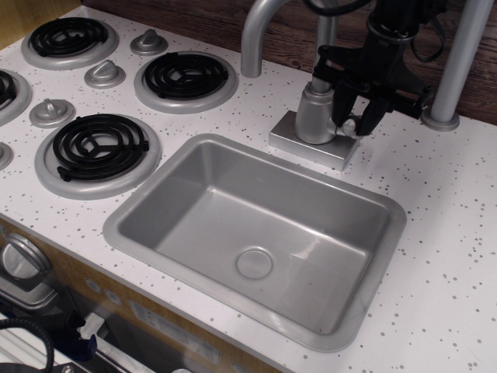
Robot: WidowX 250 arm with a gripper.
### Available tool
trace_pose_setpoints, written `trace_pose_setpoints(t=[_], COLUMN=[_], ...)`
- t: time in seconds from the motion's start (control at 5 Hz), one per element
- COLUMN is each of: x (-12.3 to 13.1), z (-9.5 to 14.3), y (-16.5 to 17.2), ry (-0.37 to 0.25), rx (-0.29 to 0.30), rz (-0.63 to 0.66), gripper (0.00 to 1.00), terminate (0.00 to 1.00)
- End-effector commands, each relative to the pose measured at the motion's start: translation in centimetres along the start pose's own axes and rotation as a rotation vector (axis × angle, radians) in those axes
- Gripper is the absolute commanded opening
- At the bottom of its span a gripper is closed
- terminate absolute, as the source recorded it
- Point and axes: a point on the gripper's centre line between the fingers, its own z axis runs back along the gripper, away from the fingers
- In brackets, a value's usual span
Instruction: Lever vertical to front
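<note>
The silver tap body [314, 114] stands on its square base behind the sink. The lever is on the tap's right side; only its round knob and lowest part [352, 125] show between my fingers, the rest is hidden. My black gripper [356, 118] has come down from above over the lever. One fingertip [339, 113] is left of it against the tap body and the other fingertip [372, 116] is right of it. The jaws stand apart, straddling the lever; I cannot see contact.
The grey sink [194, 144] lies in front of the tap. The tall curved spout [260, 23] rises to the tap's left. A grey upright post [458, 54] stands at the right. Black burners [186, 75] and small stove knobs [105, 74] are at the left.
</note>
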Motion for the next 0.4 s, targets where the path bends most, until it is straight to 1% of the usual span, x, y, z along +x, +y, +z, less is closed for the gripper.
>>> trace_pose_setpoints(t=[0.0, 0.2], x=[-0.14, -0.35], z=[-0.5, -1.08], y=[0.51, 0.49], ry=[-0.05, -0.061], rx=[-0.077, -0.095], rz=[0.042, 0.052], gripper=[0.0, 0.0], terminate=[0.0, 0.0])
